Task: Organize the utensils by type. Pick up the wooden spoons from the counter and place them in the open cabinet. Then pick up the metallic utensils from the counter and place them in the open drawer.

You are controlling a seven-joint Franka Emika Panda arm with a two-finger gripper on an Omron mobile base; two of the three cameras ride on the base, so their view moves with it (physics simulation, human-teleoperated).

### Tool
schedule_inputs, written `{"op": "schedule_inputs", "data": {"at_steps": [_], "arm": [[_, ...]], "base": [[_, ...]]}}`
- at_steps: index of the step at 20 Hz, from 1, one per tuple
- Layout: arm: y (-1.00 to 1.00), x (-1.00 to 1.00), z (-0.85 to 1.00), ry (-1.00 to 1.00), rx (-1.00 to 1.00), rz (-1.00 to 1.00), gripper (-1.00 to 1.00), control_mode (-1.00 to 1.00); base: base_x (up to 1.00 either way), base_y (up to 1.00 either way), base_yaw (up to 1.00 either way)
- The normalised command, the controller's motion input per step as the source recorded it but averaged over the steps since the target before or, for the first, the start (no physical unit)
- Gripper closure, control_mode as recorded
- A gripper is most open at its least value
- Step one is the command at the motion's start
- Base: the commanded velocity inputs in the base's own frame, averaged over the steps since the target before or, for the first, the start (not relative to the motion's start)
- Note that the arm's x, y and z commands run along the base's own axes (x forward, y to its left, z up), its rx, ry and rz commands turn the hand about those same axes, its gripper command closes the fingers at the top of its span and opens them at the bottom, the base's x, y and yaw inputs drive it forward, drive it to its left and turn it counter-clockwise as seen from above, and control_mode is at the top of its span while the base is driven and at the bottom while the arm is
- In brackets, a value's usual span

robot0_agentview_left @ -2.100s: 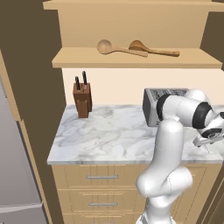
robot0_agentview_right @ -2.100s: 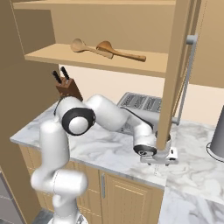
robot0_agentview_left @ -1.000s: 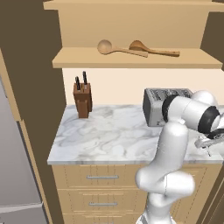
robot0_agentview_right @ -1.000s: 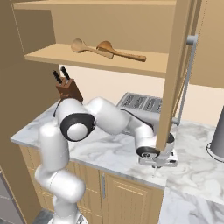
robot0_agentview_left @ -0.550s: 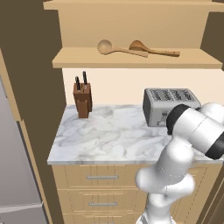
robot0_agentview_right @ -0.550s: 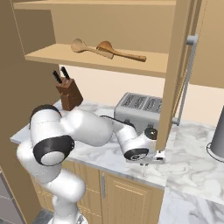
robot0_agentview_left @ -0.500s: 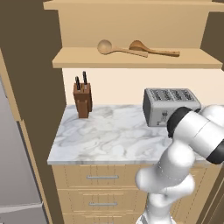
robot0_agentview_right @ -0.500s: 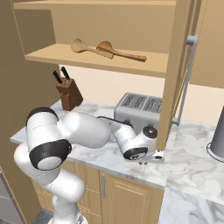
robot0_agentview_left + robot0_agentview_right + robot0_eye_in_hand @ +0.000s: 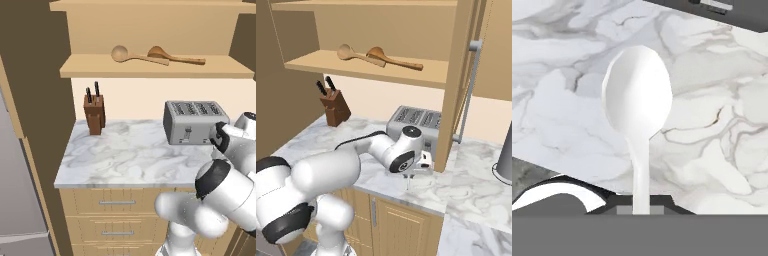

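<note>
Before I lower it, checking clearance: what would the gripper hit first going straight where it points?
Likely the marbled counter; the gripper points down at it, holding a whitish spoon whose bowl leads.

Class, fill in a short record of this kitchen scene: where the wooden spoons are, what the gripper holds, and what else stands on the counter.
wooden spoons: two, lying on the open cabinet shelf
gripper: shut on whitish metal spoon, held by its handle above the counter
toaster: on counter, at the back
knife block: on counter, back left
</note>
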Motion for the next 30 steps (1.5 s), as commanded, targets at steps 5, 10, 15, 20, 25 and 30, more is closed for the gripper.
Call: {"op": "schedule_inputs", "data": {"at_steps": [5, 10, 15, 20, 25, 30], "arm": [[0.33, -0.12, 0.55, 0.00, 0.03, 0.00, 1.00, -1.00], [0.37, 0.00, 0.65, 0.00, 0.05, 0.00, 1.00, -1.00], [0.20, 0.00, 0.54, 0.00, 0.00, 0.00, 1.00, -1.00], [0.21, -0.13, 0.38, 0.00, 0.00, 0.00, 1.00, -1.00], [0.25, -0.09, 0.05, 0.00, 0.00, 0.00, 1.00, -1.00], [0.02, 0.00, 0.00, 0.00, 0.00, 0.00, 1.00, -1.00]], "base": [[0.00, 0.00, 0.00], [0.00, 0.00, 0.00], [0.00, 0.00, 0.00], [0.00, 0.00, 0.00], [0.00, 0.00, 0.00], [0.00, 0.00, 0.00]]}}
